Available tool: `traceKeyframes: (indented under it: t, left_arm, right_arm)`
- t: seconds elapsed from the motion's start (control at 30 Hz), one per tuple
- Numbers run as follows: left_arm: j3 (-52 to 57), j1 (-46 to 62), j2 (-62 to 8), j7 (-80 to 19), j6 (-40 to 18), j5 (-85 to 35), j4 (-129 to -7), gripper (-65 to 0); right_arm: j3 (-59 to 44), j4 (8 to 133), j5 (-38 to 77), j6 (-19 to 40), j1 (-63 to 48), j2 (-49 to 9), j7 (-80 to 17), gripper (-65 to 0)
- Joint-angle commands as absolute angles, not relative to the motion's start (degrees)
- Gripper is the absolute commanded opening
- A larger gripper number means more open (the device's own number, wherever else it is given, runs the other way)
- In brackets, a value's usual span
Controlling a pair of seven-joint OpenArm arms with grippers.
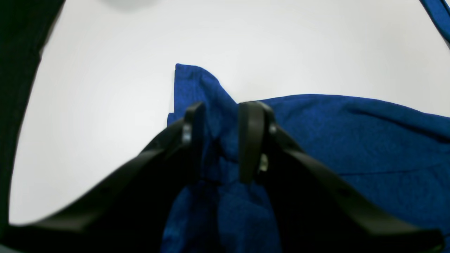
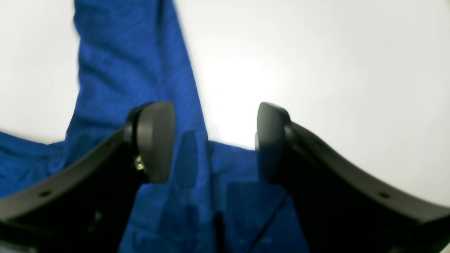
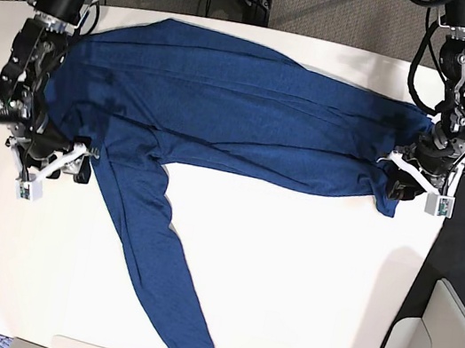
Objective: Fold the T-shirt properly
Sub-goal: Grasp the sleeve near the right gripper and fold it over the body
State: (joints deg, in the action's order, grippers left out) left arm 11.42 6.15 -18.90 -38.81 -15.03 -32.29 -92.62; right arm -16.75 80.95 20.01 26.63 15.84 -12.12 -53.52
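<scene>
— What's on the left side of the base view?
— The right arm reaches down from the top corner, bent at the elbow, its right hand (image 3: 72, 165) low at the shirt's edge, where the body meets the long sleeve. In the right wrist view the fingers (image 2: 156, 140) stand well apart, released, with blue cloth lying under and between them.

— And the shirt itself?
— The shirt (image 3: 242, 117) lies spread flat across the white counter (image 3: 303, 286), its body running side to side along the far half. One long sleeve angles down toward the near edge.

— The right side?
— The left arm comes down from the top right corner, wrist turned inward, its left hand (image 3: 400, 178) at the shirt's end. In the left wrist view its fingers (image 1: 250, 140) are a little apart, holding nothing, with the cloth lying below them.
</scene>
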Motion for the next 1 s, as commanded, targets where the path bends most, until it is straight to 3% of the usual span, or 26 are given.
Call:
traceKeyframes:
  t: [0.0,0.53,0.6,0.73,0.77,0.97]
  left_arm:
    - [11.82,5.41,-19.65,-37.32,-15.25,-32.84,-93.58,-47.9]
    - [11.82,5.32,-19.65,-37.32,-15.25,-32.84,-93.58,-48.0]
    - [11.82,5.32,-19.65,-37.32,-15.25,-32.84,-93.58,-48.0]
    - [11.82,5.32,-19.65,-37.32,-15.25,-32.84,-93.58,-48.0]
    - [11.82,5.32,-19.65,-37.32,-15.25,-32.84,-93.58,-48.0]
    - [12.0,5.32,-19.65,-37.32,-15.25,-32.84,-93.58,-48.1]
  right_arm:
    - [-16.75,80.31,19.91,26.86,18.59,-11.91,-52.18,-27.9]
    - [-16.66,61.49,3.38,26.86,26.59,-4.09,-47.96,-29.0]
    - [-16.66,60.62,3.38,26.86,26.33,-4.09,-47.96,-35.9]
    - [-16.66,60.88,3.56,27.38,25.19,-4.0,-47.96,-62.4]
    - [-16.66,61.05,3.56,27.38,24.92,-4.0,-48.04,-65.0]
    - [-17.01,72.92,9.45,32.57,19.21,-4.53,-53.41,-64.5]
